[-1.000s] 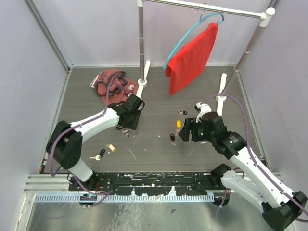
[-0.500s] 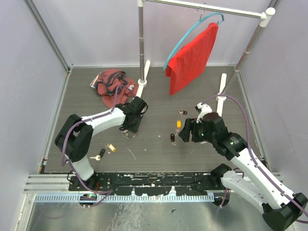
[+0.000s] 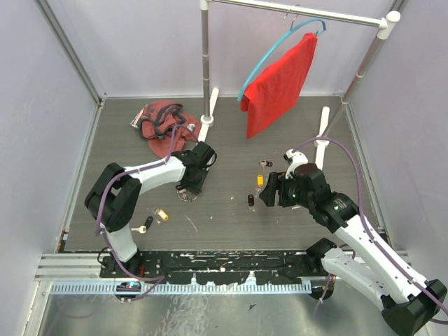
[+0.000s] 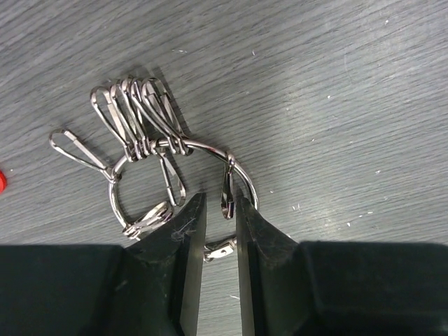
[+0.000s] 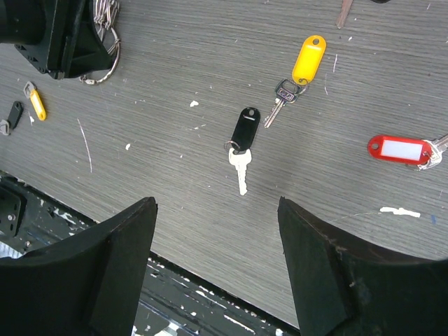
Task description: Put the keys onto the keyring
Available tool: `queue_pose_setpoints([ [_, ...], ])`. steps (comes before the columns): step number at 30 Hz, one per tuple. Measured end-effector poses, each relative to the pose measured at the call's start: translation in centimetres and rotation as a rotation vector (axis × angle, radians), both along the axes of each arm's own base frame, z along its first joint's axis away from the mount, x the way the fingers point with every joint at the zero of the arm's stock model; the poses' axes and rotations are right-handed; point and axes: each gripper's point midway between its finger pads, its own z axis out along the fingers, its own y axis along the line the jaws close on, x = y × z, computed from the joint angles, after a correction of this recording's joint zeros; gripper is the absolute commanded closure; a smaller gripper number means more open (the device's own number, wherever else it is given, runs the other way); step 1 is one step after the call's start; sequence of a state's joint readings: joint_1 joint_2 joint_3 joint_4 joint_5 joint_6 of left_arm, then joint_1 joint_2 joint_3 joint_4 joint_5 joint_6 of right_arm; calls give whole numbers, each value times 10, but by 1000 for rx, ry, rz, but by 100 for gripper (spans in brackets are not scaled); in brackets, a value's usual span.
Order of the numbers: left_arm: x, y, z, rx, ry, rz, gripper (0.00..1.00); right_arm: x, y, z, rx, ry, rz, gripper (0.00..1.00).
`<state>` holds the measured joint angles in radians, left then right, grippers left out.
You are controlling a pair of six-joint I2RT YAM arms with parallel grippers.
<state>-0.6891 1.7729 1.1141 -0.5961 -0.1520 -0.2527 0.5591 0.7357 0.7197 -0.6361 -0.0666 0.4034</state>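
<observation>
Left gripper (image 4: 220,231) jaws, narrowly parted, straddle the keyring (image 4: 210,148) rim. Right gripper (image 5: 217,231) gapes wide, empty, above a black-tagged key (image 5: 245,133).

The keyring (image 3: 186,195) lies on the table (image 3: 231,140) between keys (image 3: 250,200).

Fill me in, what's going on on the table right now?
The left arm is down at the keyring, its jaws narrowly apart with the ring's near arc between them; a firm grip isn't clear. The right arm hovers, jaws wide open, above the black-tagged key, which lies loose on the table beside the yellow-tagged key and the red-tagged key.
</observation>
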Motion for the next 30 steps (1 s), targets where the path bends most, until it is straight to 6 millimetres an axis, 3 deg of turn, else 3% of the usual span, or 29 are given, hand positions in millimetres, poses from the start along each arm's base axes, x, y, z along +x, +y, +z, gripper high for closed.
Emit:
queue_pose_setpoints([
  [3, -1, 0, -4, 3, 10, -4, 72, 0, 0, 0, 0, 0, 0, 24],
  [11, 1, -2, -4, -1, 8, -11, 89, 0, 0, -1, -2, 6, 2, 24],
  [14, 1, -2, -4, -1, 7, -12, 100, 0, 0, -1, -2, 6, 1, 22],
  [20, 1, -1, 0, 4, 2, -17, 100, 1, -2, 1, 4, -4, -20, 19],
  [24, 2, 0, 26, -24, -51, -18, 100, 5, -7, 8, 12, -37, -63, 16],
  [30, 0, -6, 94, -57, -220, -67, 100, 12, -13, 24, 57, -99, -135, 12],
])
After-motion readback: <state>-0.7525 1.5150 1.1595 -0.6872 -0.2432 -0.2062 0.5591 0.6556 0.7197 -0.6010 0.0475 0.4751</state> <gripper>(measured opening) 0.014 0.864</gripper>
